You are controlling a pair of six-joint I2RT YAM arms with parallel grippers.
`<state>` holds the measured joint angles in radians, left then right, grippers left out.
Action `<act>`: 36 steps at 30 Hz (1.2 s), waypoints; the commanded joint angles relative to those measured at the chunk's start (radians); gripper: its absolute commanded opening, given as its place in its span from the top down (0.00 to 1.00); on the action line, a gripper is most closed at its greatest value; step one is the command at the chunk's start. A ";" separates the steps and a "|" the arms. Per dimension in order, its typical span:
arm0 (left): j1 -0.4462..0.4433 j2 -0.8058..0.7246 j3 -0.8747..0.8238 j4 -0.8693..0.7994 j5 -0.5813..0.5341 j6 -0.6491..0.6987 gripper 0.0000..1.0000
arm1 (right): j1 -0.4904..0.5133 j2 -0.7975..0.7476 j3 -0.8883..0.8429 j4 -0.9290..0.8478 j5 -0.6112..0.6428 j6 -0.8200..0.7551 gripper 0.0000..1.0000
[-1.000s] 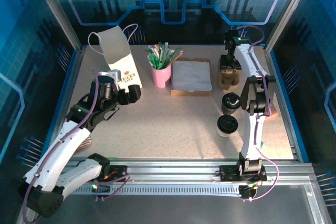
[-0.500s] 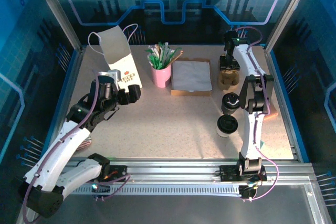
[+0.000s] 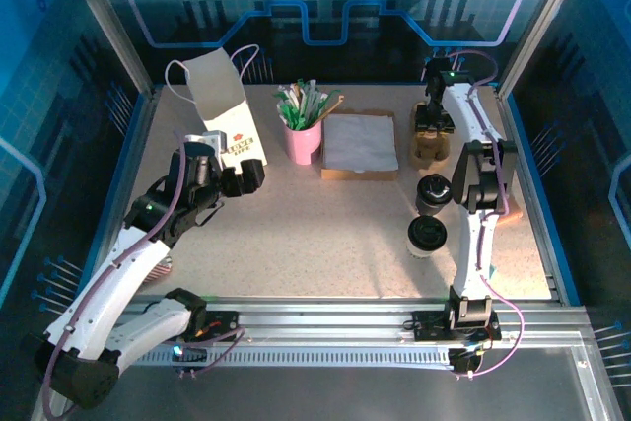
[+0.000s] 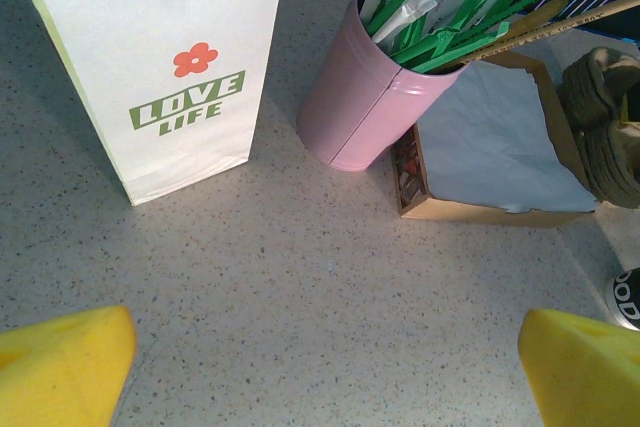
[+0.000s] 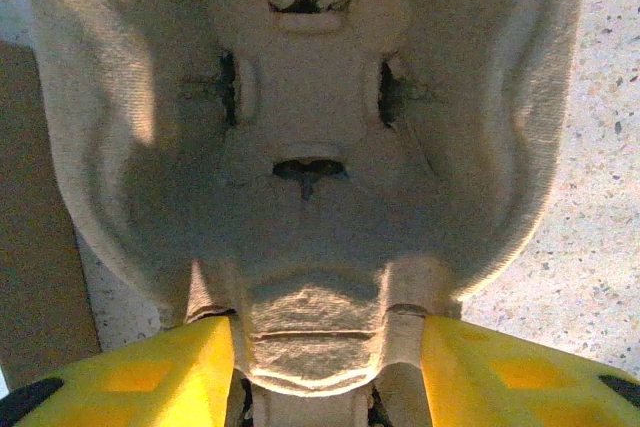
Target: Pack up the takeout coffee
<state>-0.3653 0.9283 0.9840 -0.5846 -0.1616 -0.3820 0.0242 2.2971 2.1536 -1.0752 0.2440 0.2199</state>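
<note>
The nearer coffee cup [image 3: 427,234] and the farther coffee cup [image 3: 434,191] stood upright on the table [image 3: 325,234], almost touching. Both had their black lids on and neither was in any grip. The likeliest trouble was a knock. The right arm ran close along their right side, so a careless swing, or the cup carrier [image 3: 431,145] being dragged back toward them, could have tipped the farther one and spilled it. The carrier itself could also have twisted or slipped, since the hold would be only on its narrow middle ridge and moulded cardboard gives. The right gripper [image 5: 325,372] sat at that ridge beyond the cups, its yellow fingers [image 5: 160,372] part open on either side of it, not yet closed on it. The cups therefore lay on the near side of that tool, between it and the arm's base, apart from it. The left gripper [image 4: 320,367] was spread wide and held nothing. It was well away to the left, facing the paper bag [image 4: 150,57] and the pink cup [image 4: 365,97].
</note>
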 commanded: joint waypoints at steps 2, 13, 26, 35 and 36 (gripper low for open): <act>0.007 0.000 -0.008 0.022 -0.018 0.025 0.01 | -0.015 0.005 0.003 -0.006 -0.040 0.009 0.49; 0.008 0.000 -0.007 0.020 -0.016 0.026 0.01 | -0.017 0.053 0.023 -0.027 -0.048 -0.001 0.53; 0.009 0.001 -0.007 0.020 -0.016 0.026 0.01 | -0.020 0.060 0.066 -0.061 -0.052 0.013 0.66; 0.008 0.002 -0.005 0.020 -0.018 0.026 0.01 | -0.019 -0.021 0.103 -0.081 -0.070 0.043 0.74; 0.008 0.001 -0.005 0.020 -0.018 0.026 0.01 | -0.019 -0.028 0.104 -0.084 -0.071 0.046 0.74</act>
<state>-0.3653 0.9283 0.9840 -0.5846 -0.1616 -0.3817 0.0181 2.3360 2.2162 -1.1267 0.1959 0.2462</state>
